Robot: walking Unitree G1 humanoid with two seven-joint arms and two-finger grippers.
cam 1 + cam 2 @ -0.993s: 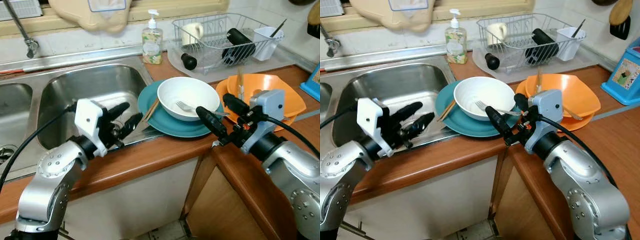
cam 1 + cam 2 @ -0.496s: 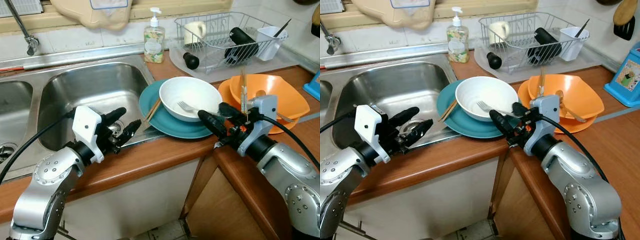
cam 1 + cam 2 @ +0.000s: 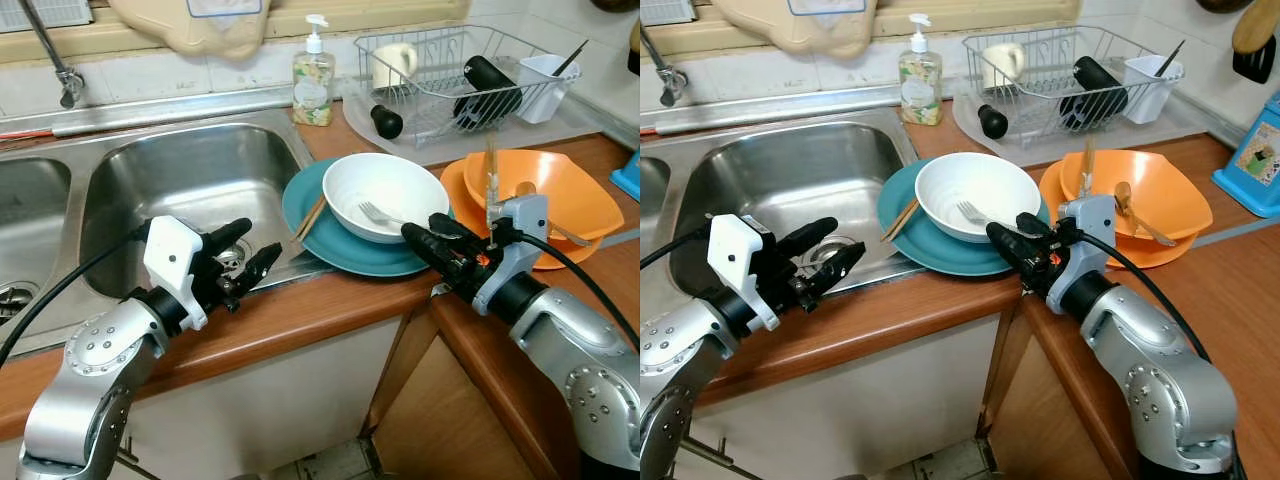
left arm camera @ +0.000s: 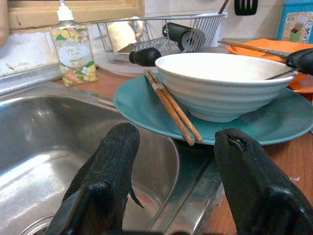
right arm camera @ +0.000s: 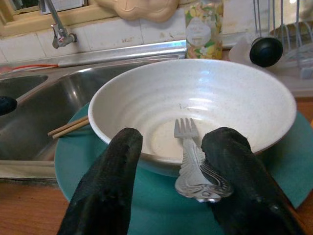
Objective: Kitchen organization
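Right gripper fingers parted astride fork handle at white bowl rim, left gripper spread empty beside the bowl's teal plate.

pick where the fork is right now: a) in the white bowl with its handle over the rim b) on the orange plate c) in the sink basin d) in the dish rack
a: the fork lies with its tines inside the white bowl and its handle sticking out over the rim, between the open fingers of the right gripper; the bowl sits on the teal plate.
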